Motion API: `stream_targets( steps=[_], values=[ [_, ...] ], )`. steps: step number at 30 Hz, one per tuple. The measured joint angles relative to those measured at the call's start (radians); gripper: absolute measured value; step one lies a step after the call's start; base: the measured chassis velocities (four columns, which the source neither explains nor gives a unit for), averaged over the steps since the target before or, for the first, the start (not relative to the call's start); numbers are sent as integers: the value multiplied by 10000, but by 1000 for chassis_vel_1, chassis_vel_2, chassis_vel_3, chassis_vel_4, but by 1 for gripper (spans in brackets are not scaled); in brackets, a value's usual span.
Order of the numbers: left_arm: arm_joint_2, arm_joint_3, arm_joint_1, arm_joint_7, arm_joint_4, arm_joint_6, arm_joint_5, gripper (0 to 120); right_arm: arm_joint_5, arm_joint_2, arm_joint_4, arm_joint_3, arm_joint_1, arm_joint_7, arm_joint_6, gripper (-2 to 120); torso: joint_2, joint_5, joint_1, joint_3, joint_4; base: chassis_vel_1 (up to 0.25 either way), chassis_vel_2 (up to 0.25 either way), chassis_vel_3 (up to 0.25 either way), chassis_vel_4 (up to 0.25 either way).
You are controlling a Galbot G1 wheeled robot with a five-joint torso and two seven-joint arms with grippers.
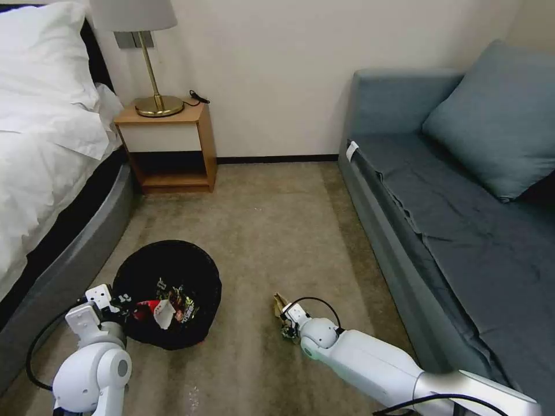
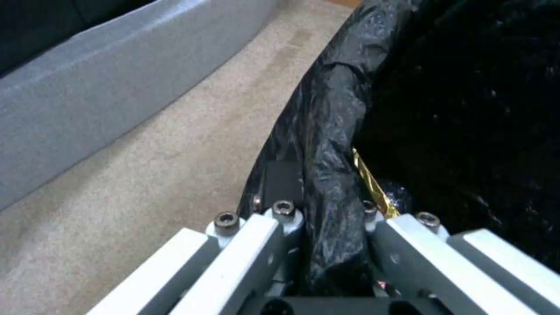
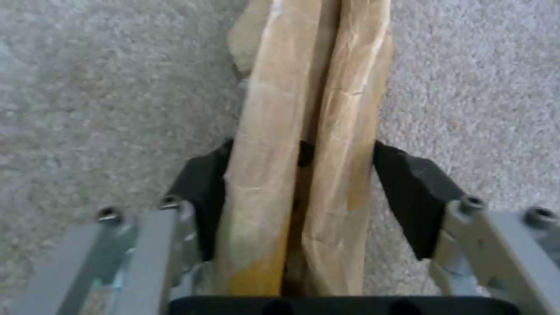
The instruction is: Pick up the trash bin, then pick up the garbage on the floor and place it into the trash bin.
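Black lined trash bin (image 1: 167, 292) holds litter; tan paper bag (image 3: 303, 144) on carpet

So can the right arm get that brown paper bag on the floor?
Probably yes. The right gripper is already down at the paper bag, one finger on each side, with nothing else in the way on the carpet.

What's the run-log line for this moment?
left gripper: shut on rim of round black bag-lined trash bin | right gripper: closing on tan crumpled paper bag at grey carpet
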Motion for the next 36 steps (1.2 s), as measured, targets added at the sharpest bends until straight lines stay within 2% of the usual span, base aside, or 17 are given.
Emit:
stream_targets(
  steps=[4, 5, 9, 10, 13, 15, 19, 21, 23, 27, 29, 31, 33, 34, 36],
  values=[
    [-4, 18, -10, -2, 19, 0, 10, 2, -87, -98, 46, 70, -35, -22, 52, 38, 0, -4, 0, 0, -2, 0, 0, 0, 0],
    [-4, 18, -10, -2, 19, 0, 10, 2, -87, -98, 46, 70, -35, -22, 52, 38, 0, -4, 0, 0, -2, 0, 0, 0, 0],
    [-19, 30, -18, -3, 23, -5, 23, 2, -127, -213, 142, 119, -54, -56, 128, 19, 0, -5, 0, 0, -3, 0, 0, 0, 0],
    [-19, 30, -18, -3, 23, -5, 23, 2, -127, -213, 142, 119, -54, -56, 128, 19, 0, -5, 0, 0, -3, 0, 0, 0, 0],
    [-21, 33, -21, -3, 23, -5, 26, 2, -43, -439, 527, 233, -91, -54, 179, 5, 0, -4, 0, 1, -3, 0, 0, 0, 0],
    [-18, 31, -24, -3, 23, -5, 25, 2, 28, -560, 748, 321, -96, -38, 183, 1, 0, -4, 0, 1, -3, 0, 0, 0, 0],
    [-6, 27, -28, -3, 23, -5, 21, 2, 418, -969, 1635, 742, -82, 125, 165, 0, 0, -3, 0, 1, -4, 0, 0, 0, 0],
    [2, 38, -48, -2, 23, -5, 15, 2, 1083, -1527, 2916, 1370, 110, 383, 64, 0, 0, -4, 0, 0, -2, 0, 0, 0, 0],
    [2, 40, -51, -2, 23, -4, 14, 2, 1190, -1613, 3103, 1456, 147, 427, 40, 0, 0, -5, 0, 0, -2, 0, 0, 0, 0],
    [-3, 90, -60, -1, 26, 2, 7, 2, 2044, -2243, 5526, 2146, 612, 604, 309, 0, 0, -7, 0, 1, -6, 0, 0, 0, 0],
    [-11, 115, -59, -1, 30, 3, 7, 2, 2292, -2243, 5991, 2179, 710, 653, 363, 0, 0, -4, 0, 0, -5, 0, 0, 0, 0],
    [-41, 220, -60, 0, 74, 7, 10, 2, 2979, -1965, 7061, 2007, 1052, 1018, 539, 0, 1, -8, 0, 0, -3, 0, 0, 0, 0],
    [-85, 313, -80, -1, 109, 21, 28, 2, 3427, -1316, 7507, 1394, 1446, 1510, 712, 0, 0, -7, 0, 0, -4, 0, 0, 0, 0],
    [-85, 313, -80, -1, 109, 21, 28, 2, 3427, -1316, 7507, 1394, 1446, 1510, 712, 0, 0, -7, 0, 0, -4, 0, 0, 0, 0],
    [-119, 385, -96, 2, 111, 33, 55, 2, 3686, -509, 7561, 721, 1810, 1865, 823, 0, 0, -4, 0, 0, 0, 0, 0, 0, 0]
  ],
)
